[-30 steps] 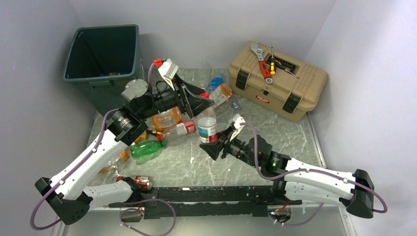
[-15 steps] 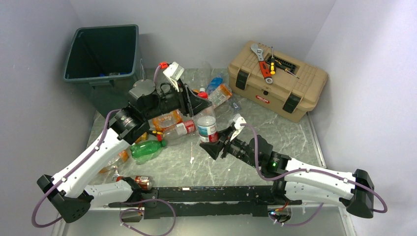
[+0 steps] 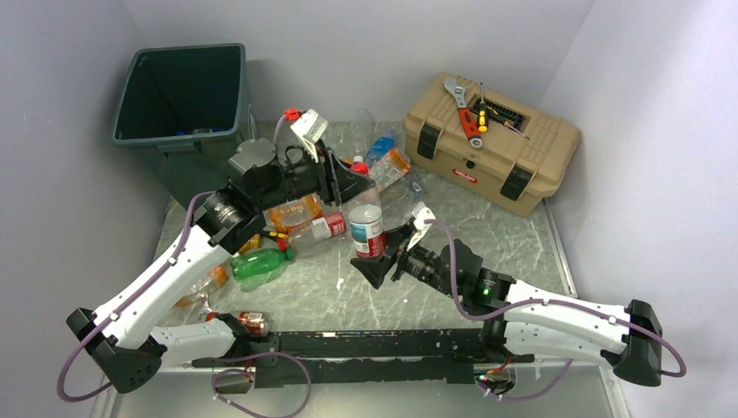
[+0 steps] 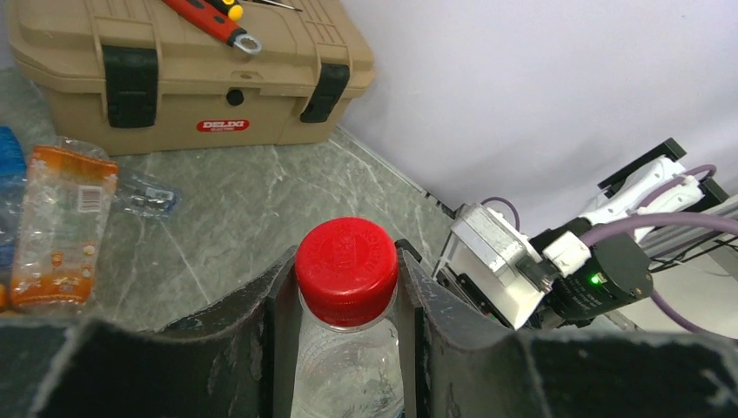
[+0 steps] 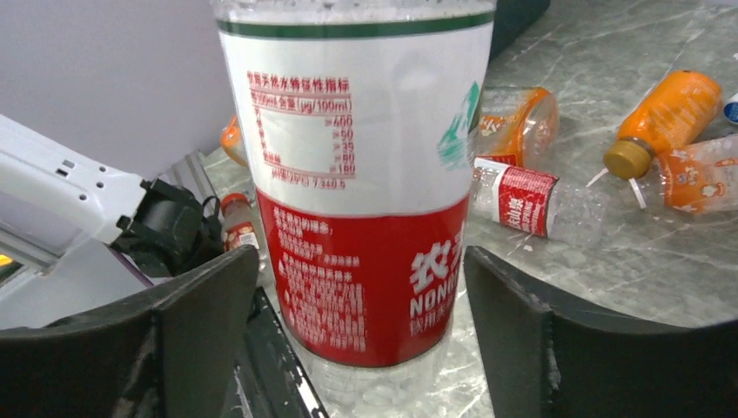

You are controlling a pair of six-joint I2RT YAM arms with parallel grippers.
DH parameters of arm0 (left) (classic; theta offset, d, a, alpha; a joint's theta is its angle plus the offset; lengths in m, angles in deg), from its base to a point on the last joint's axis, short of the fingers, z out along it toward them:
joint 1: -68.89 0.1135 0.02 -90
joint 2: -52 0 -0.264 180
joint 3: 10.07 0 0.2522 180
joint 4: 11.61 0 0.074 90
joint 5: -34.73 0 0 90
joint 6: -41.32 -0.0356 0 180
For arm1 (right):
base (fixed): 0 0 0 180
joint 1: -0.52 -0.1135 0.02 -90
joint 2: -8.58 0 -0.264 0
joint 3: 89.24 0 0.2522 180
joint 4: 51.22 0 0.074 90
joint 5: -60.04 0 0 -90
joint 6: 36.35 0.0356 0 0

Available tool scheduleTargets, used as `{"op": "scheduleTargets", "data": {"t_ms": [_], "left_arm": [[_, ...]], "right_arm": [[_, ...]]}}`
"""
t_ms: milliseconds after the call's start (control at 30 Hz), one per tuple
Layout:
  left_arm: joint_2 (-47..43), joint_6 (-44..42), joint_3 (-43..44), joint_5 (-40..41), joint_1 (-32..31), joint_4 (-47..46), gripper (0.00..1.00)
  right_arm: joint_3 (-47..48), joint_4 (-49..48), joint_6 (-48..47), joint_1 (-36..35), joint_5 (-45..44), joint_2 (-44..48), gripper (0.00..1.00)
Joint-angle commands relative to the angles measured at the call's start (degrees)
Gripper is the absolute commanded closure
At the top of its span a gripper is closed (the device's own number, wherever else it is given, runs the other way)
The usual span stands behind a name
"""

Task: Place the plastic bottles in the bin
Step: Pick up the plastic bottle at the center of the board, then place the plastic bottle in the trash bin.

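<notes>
The upright bottle (image 3: 368,228), clear with a red-and-white label, is held in the air above the middle of the tabletop (image 3: 496,235). My left pincer (image 4: 346,258) reaches it from the far-left side and pinches its red cap (image 4: 346,280), with a finger pressed against each side of the cap. My right pincer (image 5: 361,287) sits low at the bottle's near side. Its fingers are spread to either side of the label with a thin gap at each, so it holds nothing.

Below the upright bottle, toward the left edge, more bottles lie on their sides. A clear bottle with a red label (image 3: 320,228) lies against a crushed orange bottle (image 3: 294,212), and a green bottle (image 3: 261,266) lies nearer to me. Toward the far edge, a blue-labelled bottle (image 3: 380,148) and an orange-labelled bottle (image 3: 393,164) lie close together. A small bottle (image 3: 252,323) lies at the near edge by my left base.

The bin (image 3: 174,138) stands at the far left corner with its top open, well apart from the upright bottle.

In the far right corner sits a tan toolbox (image 3: 487,161), lid shut. A red-handled wrench (image 3: 466,111) and a yellow-handled screwdriver (image 3: 481,109) lie on the lid.
</notes>
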Motion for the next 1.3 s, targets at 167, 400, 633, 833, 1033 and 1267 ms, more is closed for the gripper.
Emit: {"op": "scheduleTargets", "data": {"t_ms": [167,400,633,833,1033,1267], "left_arm": [[0.22,-22.97,20.70,21.75,0.02,12.20,1.00],[8.54,-41.29,36.26,42.15,9.94,6.59,1.00],[18.36,-36.29,43.58,41.24,29.13,-0.28,1.00],[22.30,-39.95,27.63,33.00,35.31,-31.77,1.00],[34.93,-35.13,32.48,30.56,39.30,-39.47,1.00],[42.85,-32.61,35.84,36.66,39.39,-37.32,0.47]], "right_arm": [[4.97,11.63,1.11,-0.29,-4.80,9.26,0.00],[0.44,16.28,4.46,-0.29,-11.95,17.12,0.00],[0.02,20.96,8.08,-0.28,-14.11,18.86,0.00],[-3.99,20.49,11.97,-0.29,-11.24,20.19,0.00],[-8.28,20.08,12.58,-0.29,-13.04,25.27,0.00],[-11.53,19.77,11.50,-0.20,-16.10,29.05,0.00]]}}
